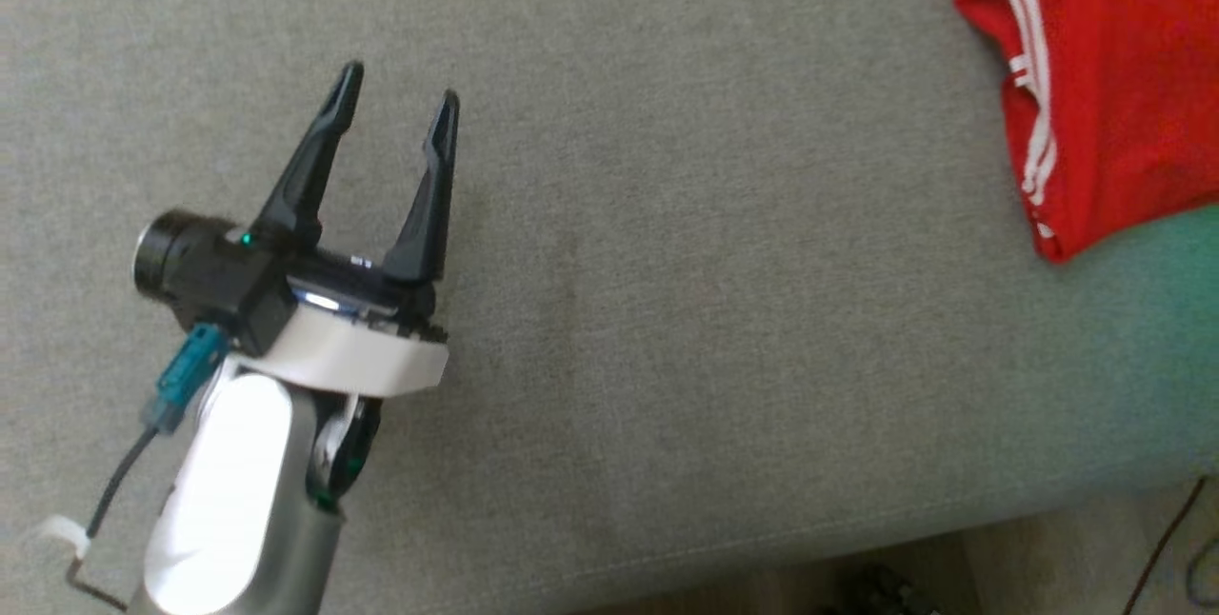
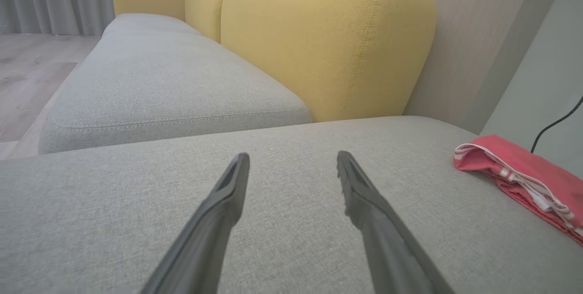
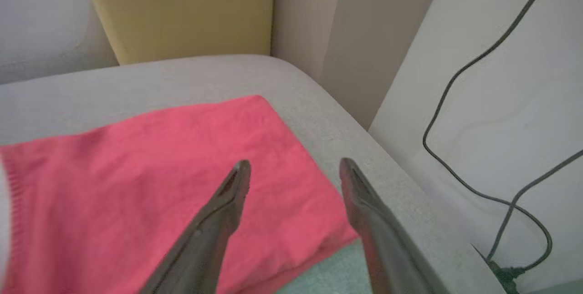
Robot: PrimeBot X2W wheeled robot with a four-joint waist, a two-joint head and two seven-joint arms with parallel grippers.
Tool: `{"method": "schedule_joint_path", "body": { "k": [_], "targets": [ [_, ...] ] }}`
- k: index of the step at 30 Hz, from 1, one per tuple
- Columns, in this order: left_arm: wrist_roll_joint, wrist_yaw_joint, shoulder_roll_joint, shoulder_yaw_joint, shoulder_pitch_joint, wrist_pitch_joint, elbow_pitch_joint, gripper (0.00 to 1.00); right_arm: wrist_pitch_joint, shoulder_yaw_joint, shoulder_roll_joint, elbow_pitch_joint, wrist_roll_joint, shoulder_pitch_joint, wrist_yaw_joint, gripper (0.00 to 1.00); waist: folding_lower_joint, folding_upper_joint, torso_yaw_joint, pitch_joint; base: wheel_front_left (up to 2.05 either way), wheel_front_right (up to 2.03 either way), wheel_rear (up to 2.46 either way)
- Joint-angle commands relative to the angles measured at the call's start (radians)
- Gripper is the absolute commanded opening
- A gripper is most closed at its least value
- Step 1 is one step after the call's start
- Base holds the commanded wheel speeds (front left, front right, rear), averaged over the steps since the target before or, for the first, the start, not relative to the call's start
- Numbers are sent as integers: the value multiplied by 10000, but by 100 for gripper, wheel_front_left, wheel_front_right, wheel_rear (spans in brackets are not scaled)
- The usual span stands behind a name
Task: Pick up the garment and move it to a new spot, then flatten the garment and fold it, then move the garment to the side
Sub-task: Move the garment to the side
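Garment [image 1: 1114,82] red, folded, on sofa seat [image 1: 667,329] | left end effector [image 1: 400,84] spread, empty | right end effector [image 3: 295,166] spread over it

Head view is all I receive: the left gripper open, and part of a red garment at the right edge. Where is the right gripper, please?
Observer: The right gripper is open, aimed at the garment's near corner.
Operator: Is the garment folded?
Observer: In the left wrist view it lies in stacked layers.
Operator: What stands behind the seat?
Observer: A yellow backrest, upright.
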Motion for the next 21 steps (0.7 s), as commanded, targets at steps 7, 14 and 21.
{"method": "schedule_joint_path", "body": {
  "k": [7,14,21],
  "targets": [
    [-30,164,233,507,805,-49,-72,100,-647,1246,876,-2508,-15,1658,65,100,-1,0,0,-1229,0,0,0],
    [-217,357,136,738,1355,-49,75,100,-958,2936,1345,-3885,236,2739,65,100,-1,0,709,-2177,0,0,0],
    [-250,564,246,1049,1927,-49,321,100,-1457,4535,1404,-3970,715,3232,65,100,-1,0,1636,-2956,0,0,0]
  ]
}}
